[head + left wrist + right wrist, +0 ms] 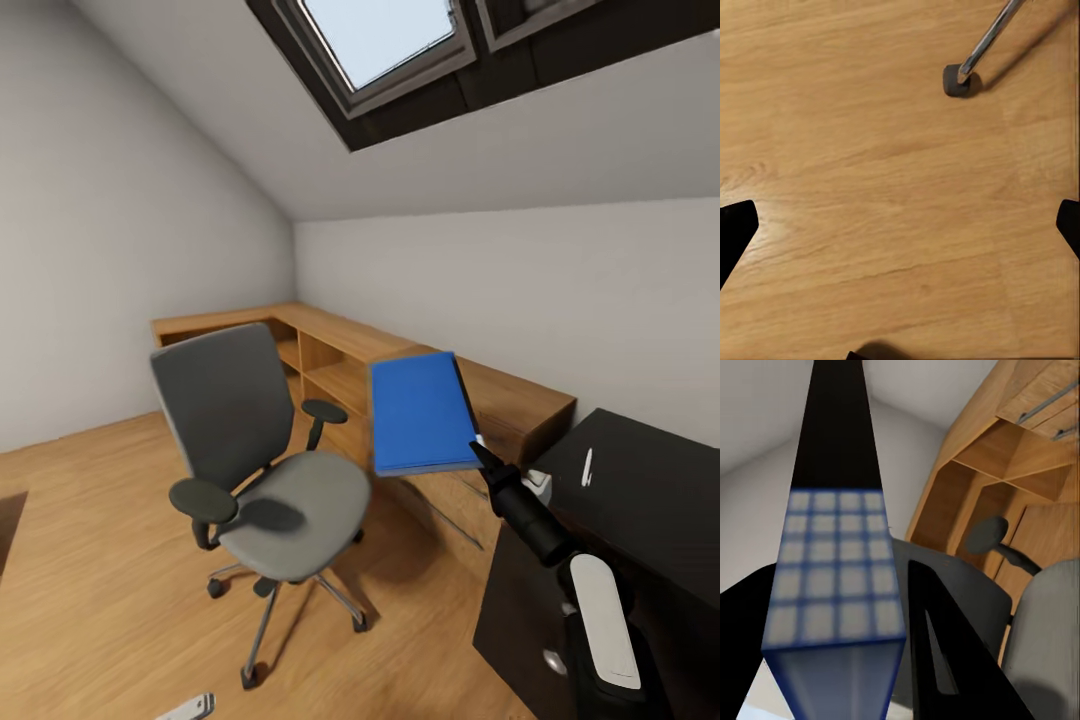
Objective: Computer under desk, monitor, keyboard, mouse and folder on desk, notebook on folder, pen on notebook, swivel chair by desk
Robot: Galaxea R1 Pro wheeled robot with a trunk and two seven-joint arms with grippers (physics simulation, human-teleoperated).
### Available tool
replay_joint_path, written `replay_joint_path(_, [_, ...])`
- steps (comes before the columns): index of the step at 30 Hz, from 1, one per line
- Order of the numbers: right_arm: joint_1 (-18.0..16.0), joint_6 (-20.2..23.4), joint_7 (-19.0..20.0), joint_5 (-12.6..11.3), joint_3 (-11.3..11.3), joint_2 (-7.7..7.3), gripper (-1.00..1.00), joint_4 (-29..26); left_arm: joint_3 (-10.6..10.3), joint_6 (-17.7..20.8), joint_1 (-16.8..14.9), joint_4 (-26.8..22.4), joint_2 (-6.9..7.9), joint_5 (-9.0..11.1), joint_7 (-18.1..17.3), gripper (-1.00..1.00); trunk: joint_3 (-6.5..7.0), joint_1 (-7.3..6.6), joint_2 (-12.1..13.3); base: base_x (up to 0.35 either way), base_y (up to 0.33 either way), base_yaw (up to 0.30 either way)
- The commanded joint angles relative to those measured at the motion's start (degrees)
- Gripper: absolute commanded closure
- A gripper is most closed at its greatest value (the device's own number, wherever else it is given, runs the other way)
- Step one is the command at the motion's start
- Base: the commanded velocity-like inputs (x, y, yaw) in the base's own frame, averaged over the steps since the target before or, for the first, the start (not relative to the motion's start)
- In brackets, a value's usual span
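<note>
Our right gripper [478,452] is clamped on the flat blue folder [422,412], held aloft between the grey swivel chair [262,470] and the dark desk [640,500]. We should keep it level and swing it over the desk beside the white pen [587,467]. Our left gripper's [900,225] fingers stand wide apart over the wooden floor [870,150].

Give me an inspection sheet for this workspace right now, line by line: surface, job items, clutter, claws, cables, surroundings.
Surface: dark desk at right, a small white object on it, possibly the pen.
Job's things: blue folder held in the air, off the swivel chair, whose seat is bare.
Clutter: none seen on the wooden floor.
Claws: right claw shut on the folder edge; left claw open above the floor.
Cables: nothing seen.
Surroundings: wooden shelf unit along the wall, skylight overhead.
</note>
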Motion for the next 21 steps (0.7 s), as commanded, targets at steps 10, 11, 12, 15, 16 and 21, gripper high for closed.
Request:
replay_joint_path(10, [-0.07, 0.27, 0.24, 0.07, -0.27, 0.08, 1.0, 0.12, -0.41, 0.28, -0.04, 2.31, -0.26, 0.25, 0.36, -1.0, 1.74, -2.21, 3.99, 0.0, 0.0, -0.298])
replay_joint_path(11, [-0.07, 0.27, 0.24, 0.07, -0.28, 0.08, 1.0, 0.12, -0.37, 0.26, -0.04, 2.57, -0.26, 0.24, 0.36, -1.0, 1.92, -2.43, 4.39, 0.0, 0.0, -0.298])
replay_joint_path(12, [-0.07, 0.26, 0.24, 0.07, -0.28, 0.09, 1.0, 0.16, -0.36, 0.24, -0.04, 2.74, -0.3, 0.21, 0.39, -1.0, 2.1, -2.65, 4.79, 0.0, 0.0, -0.298])
replay_joint_path(15, [-0.07, 0.25, 0.24, 0.07, -0.29, 0.09, 1.0, 0.2, -0.39, 0.19, -0.04, 2.94, -0.34, 0.16, 0.43, -1.0, 2.64, -3.31, 6.0, 0.0, 0.0, -0.298])
replay_joint_path(16, [-0.07, 0.25, 0.24, 0.07, -0.29, 0.09, 1.0, 0.2, -0.4, 0.19, -0.04, 2.96, -0.34, 0.15, 0.43, -1.0, 2.82, -3.53, 6.4, 0.0, 0.0, -0.298])
replay_joint_path(21, [-0.07, 0.25, 0.24, 0.07, -0.29, 0.09, 1.0, 0.27, -0.43, 0.17, -0.04, 3.09, -0.35, 0.23, 0.44, -1.0, 3.71, -4.62, 8.4, 0.067, 0.173, -0.298])
